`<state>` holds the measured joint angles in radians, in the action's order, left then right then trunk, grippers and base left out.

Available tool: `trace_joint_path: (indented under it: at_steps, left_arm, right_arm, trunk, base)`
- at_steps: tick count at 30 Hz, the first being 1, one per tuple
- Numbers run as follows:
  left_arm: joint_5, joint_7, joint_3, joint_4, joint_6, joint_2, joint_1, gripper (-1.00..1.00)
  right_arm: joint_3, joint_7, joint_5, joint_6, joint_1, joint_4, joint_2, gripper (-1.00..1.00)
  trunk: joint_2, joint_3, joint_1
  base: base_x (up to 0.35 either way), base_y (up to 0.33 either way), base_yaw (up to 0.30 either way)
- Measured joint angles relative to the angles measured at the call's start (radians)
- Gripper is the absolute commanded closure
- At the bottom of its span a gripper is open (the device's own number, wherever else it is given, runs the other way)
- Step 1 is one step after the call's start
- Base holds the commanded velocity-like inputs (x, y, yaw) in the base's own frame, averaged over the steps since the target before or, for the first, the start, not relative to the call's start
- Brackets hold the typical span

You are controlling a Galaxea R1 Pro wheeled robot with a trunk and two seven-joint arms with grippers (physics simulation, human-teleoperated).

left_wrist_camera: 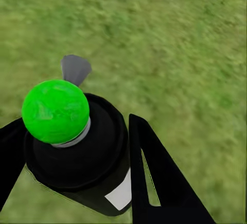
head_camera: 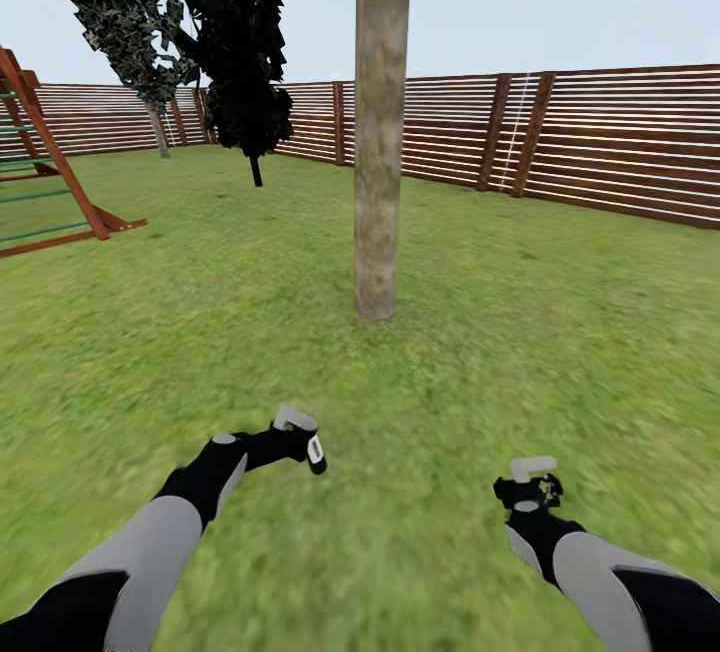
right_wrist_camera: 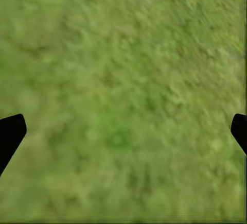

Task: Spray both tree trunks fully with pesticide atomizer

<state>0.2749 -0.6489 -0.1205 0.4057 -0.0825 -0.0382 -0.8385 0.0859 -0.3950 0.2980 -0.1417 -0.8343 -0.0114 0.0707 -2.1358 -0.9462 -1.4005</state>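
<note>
My left gripper (head_camera: 298,440) is shut on the pesticide atomizer (head_camera: 314,452), a small black bottle with a white label and a light grey trigger head, held low over the grass. In the left wrist view the atomizer (left_wrist_camera: 98,157) sits between my two black fingers (left_wrist_camera: 154,183), with a bright green ball on its top and a grey nozzle beyond it. One tree trunk (head_camera: 381,132), grey-brown and mottled, rises straight ahead, a few steps beyond the bottle. My right gripper (head_camera: 530,485) hangs open over bare grass, and in the right wrist view (right_wrist_camera: 123,136) nothing lies between its fingers.
Green lawn (head_camera: 500,332) stretches all around. A brown slatted fence (head_camera: 600,137) closes the back and right. Two dark conifers (head_camera: 240,52) stand at the back left, and a wooden play frame (head_camera: 50,182) is at the far left.
</note>
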Motion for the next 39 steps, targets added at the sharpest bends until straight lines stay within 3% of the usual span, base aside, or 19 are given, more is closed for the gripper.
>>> trace_joint_path:
  at_steps: [4,7,17,21,36,39]
  left_arm:
    - [-0.051,0.015,-0.002,-0.068,0.048,-0.002,0.000,1.00]
    - [-0.063,0.017,-0.001,-0.079,0.069,-0.003,0.000,1.00]
    - [-0.068,0.018,0.000,-0.083,0.076,-0.023,0.000,1.00]
    - [-0.068,0.018,-0.019,-0.083,0.076,-0.024,0.000,1.00]
    - [-0.068,0.019,-0.034,-0.082,0.075,-0.025,0.000,1.00]
    - [-0.067,0.019,-0.087,-0.081,0.074,-0.023,0.000,1.00]
  right_arm:
    - [-0.001,-0.025,-0.005,-0.035,0.017,-0.026,0.000,-1.00]
    - [-0.001,-0.028,-0.021,-0.042,0.020,-0.029,-0.001,-1.00]
    - [-0.002,-0.030,-0.030,-0.044,0.022,-0.032,-0.005,-1.00]
    - [-0.002,-0.030,-0.030,-0.044,0.022,-0.032,-0.007,-1.00]
    - [-0.002,-0.030,-0.030,-0.044,0.026,-0.036,-0.012,-1.00]
    - [-0.003,-0.029,-0.030,-0.044,0.026,-0.036,-0.016,-1.00]
  trunk:
    - [0.000,0.000,0.000]
    - [0.000,0.000,0.000]
    - [0.000,0.000,0.000]
    - [0.000,0.000,0.000]
    - [0.000,0.000,0.000]
    - [0.000,0.000,0.000]
  base:
    - [0.334,-0.032,0.000]
    - [0.347,-0.053,0.000]
    - [0.350,-0.006,0.000]
    - [0.350,0.000,-0.023]
    - [0.350,0.000,-0.192]
    - [0.350,0.016,-0.021]
